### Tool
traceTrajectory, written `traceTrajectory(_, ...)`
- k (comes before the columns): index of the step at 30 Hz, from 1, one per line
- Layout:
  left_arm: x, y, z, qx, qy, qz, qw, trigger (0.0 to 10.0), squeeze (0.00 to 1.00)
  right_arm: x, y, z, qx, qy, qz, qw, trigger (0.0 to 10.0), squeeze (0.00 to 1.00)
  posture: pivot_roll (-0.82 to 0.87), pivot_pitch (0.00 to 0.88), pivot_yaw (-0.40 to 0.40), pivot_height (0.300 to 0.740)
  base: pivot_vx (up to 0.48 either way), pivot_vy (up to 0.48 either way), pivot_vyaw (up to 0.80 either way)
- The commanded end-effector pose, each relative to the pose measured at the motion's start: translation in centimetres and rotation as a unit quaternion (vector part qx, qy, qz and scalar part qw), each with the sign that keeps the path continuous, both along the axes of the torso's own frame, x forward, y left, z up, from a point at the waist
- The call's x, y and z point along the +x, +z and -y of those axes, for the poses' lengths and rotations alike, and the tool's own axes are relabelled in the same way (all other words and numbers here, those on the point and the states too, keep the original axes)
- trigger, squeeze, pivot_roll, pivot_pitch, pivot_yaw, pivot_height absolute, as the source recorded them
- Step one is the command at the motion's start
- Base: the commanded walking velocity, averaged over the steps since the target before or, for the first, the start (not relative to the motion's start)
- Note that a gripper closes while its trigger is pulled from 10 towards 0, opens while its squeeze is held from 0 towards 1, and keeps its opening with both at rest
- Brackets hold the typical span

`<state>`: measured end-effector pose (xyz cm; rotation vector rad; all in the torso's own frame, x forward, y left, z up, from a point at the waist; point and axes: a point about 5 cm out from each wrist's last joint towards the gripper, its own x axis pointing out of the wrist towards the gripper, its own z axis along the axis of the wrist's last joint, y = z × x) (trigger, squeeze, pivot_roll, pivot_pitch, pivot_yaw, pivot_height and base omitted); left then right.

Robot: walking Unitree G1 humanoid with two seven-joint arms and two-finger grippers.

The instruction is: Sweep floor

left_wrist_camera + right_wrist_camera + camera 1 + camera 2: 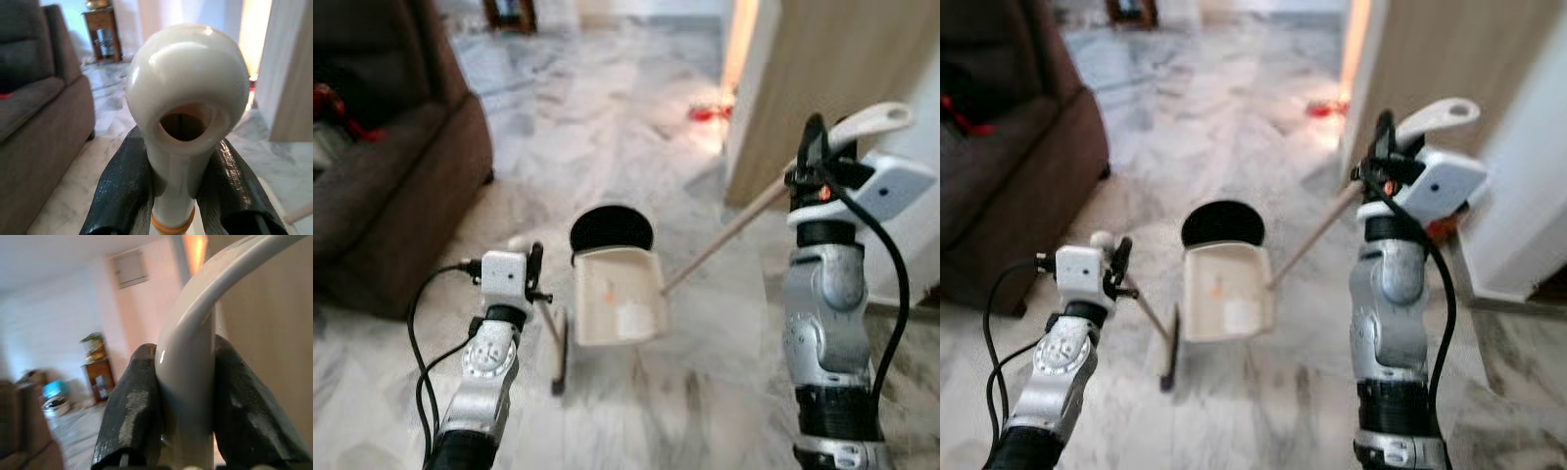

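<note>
Our left gripper point(176, 196) clamps the short cream-handled broom point(555, 343); our right gripper point(183, 406) clamps the long-handled cream plastic dustpan point(619, 294). The pan is held above grey-veined marble floor point(607, 108) ahead, just right of the bristles, apparently about to be emptied into the black bin.

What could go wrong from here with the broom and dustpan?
1. The left gripper clamps the broom only at its rounded cap, so it may twist or slip.
2. The dustpan handle, held by the right gripper, runs close to the wall corner and might knock it.
</note>
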<state>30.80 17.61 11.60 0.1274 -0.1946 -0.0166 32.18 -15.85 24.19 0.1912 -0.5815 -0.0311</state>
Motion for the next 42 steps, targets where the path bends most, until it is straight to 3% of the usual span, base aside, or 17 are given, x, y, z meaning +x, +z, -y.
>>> traceTrajectory(1,0.2,1.0,-0.1,0.004,0.004,0.022,1.0,10.0,0.0,-0.5,1.3,0.0,0.019,0.006,0.032,0.999,10.0,0.0,0.08,0.128,0.04,0.74,0.349,0.0,0.0)
traceTrajectory(42,0.1,0.9,0.0,0.006,-0.003,0.021,1.0,10.0,0.0,-0.8,2.5,-0.7,0.038,0.031,0.051,0.997,10.0,0.0,0.09,0.101,0.043,0.74,0.352,0.0,0.0)
